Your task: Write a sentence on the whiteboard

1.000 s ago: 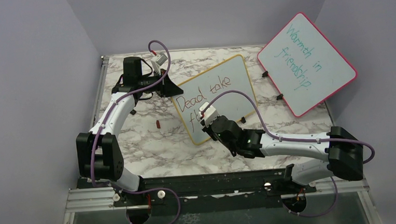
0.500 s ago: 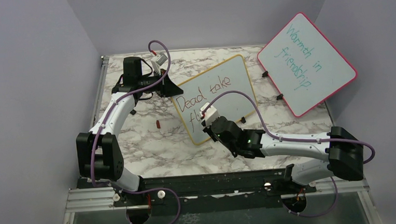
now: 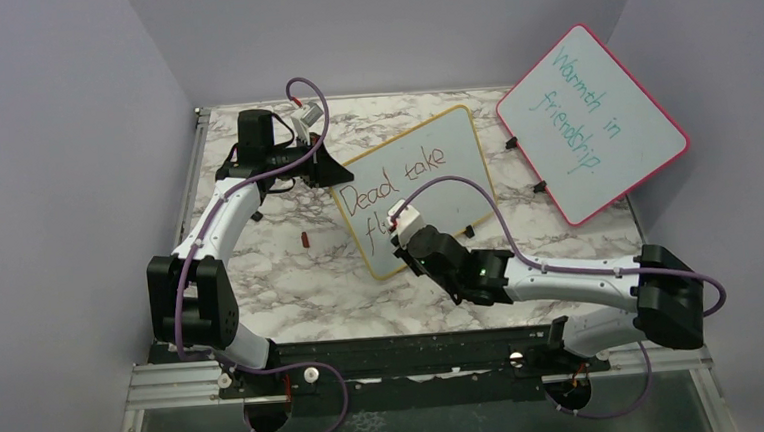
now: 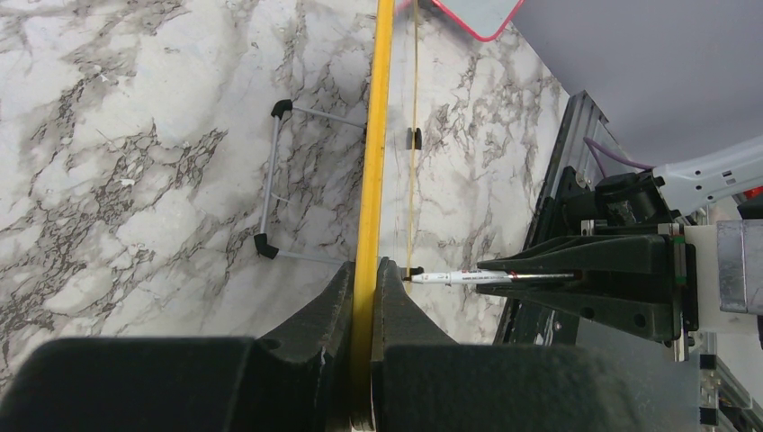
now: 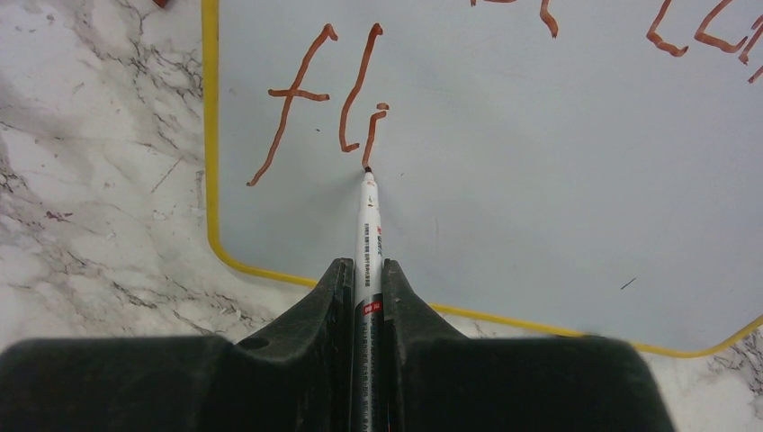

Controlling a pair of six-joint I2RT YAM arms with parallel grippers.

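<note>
Right hand pinches a marker between both fingers, barrel pointing to 12 o'clock in the right wrist view, tip touching the whiteboard at the foot of the "i" stroke. The sentence so far reads "fl i" on its lower line, with fragments of the upper line at 1 o'clock; judged mid-word, "flight" unfinished. Left hand pinches the board's yellow frame edge, apparently to brace it against the pen's push. The top view alone shows the layout: whiteboard propped near the tabletop centre, "Dead take" legible, a pink-framed board at 2 o'clock. The left wrist view shows the board edge-on, with its wire stand behind and the marker tip meeting the face.
</note>
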